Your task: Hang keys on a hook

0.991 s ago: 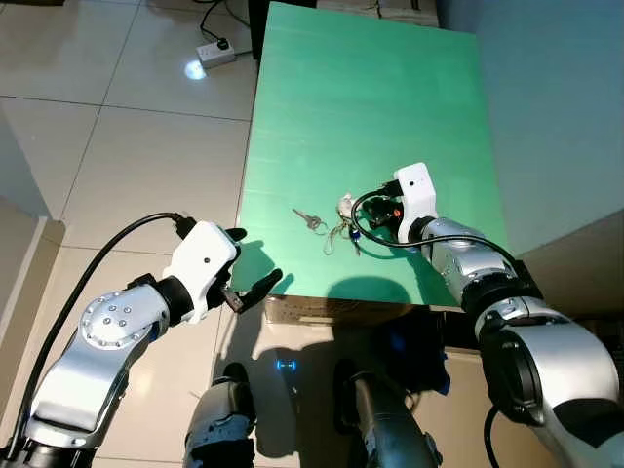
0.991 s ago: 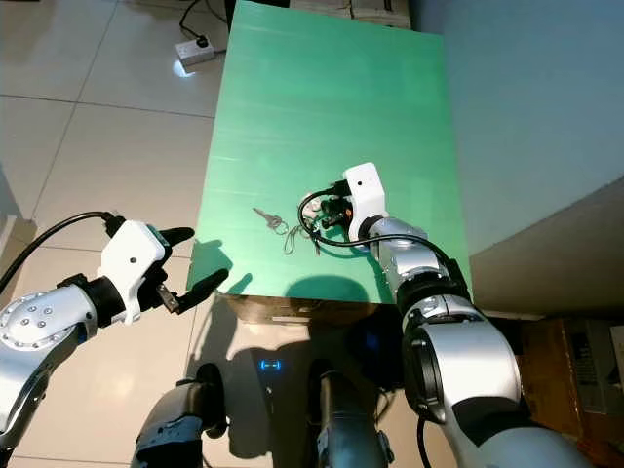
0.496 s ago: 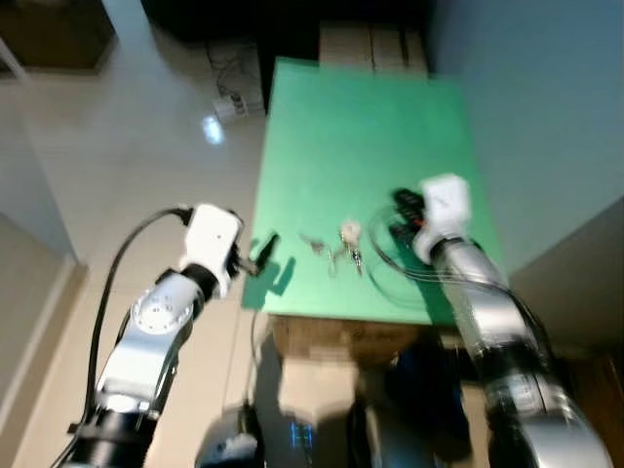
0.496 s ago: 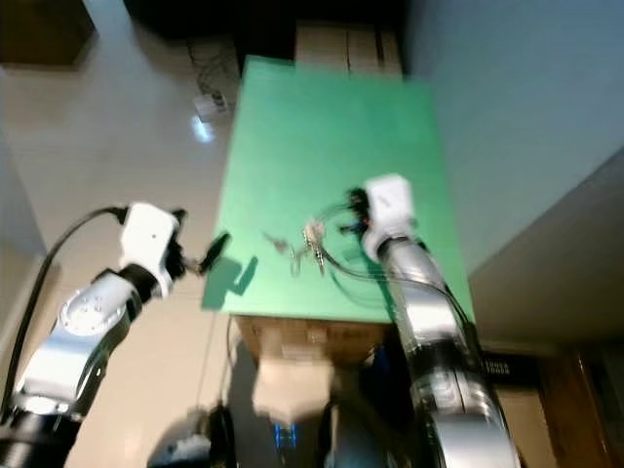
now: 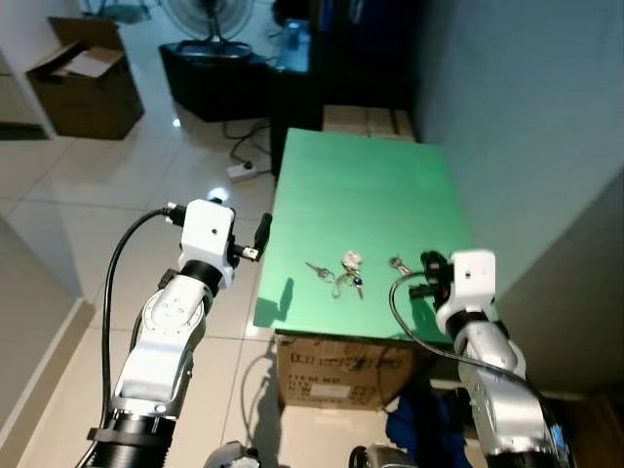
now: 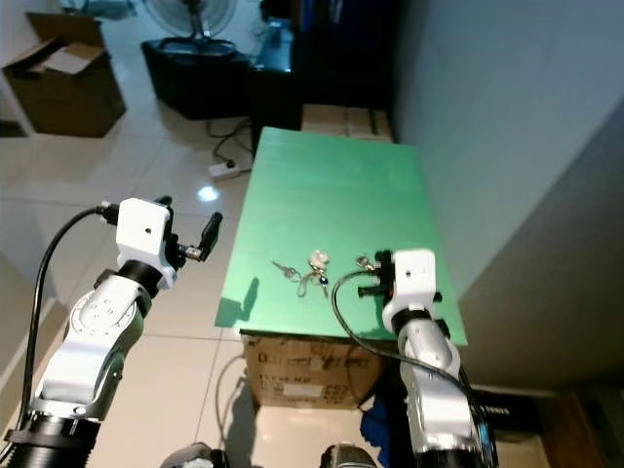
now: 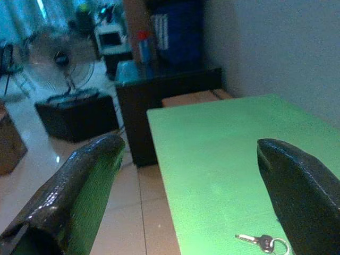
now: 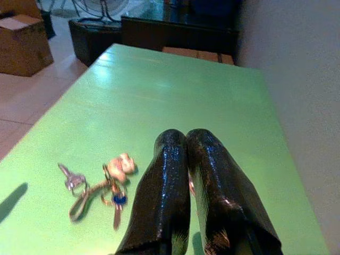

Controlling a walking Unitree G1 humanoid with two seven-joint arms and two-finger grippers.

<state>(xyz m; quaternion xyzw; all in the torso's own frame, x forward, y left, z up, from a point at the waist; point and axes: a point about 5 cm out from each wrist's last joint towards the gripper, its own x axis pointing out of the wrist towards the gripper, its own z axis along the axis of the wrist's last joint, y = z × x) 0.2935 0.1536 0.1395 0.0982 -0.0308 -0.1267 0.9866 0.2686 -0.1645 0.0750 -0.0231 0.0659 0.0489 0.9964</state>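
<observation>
Since a second ago the right gripper (image 5: 426,276) has drawn back off the keys (image 5: 338,274), and the head has lifted to take in the room. Its fingers are pressed together, with the bunch lying loose on the green table (image 5: 361,185) to the left of their tips, untouched. The left gripper (image 5: 261,237) hangs beside the table edge, fingers spread and empty. Risk: closed fingers advancing would likely shove the bunch away rather than catch its ring. I can make out no hook.
</observation>
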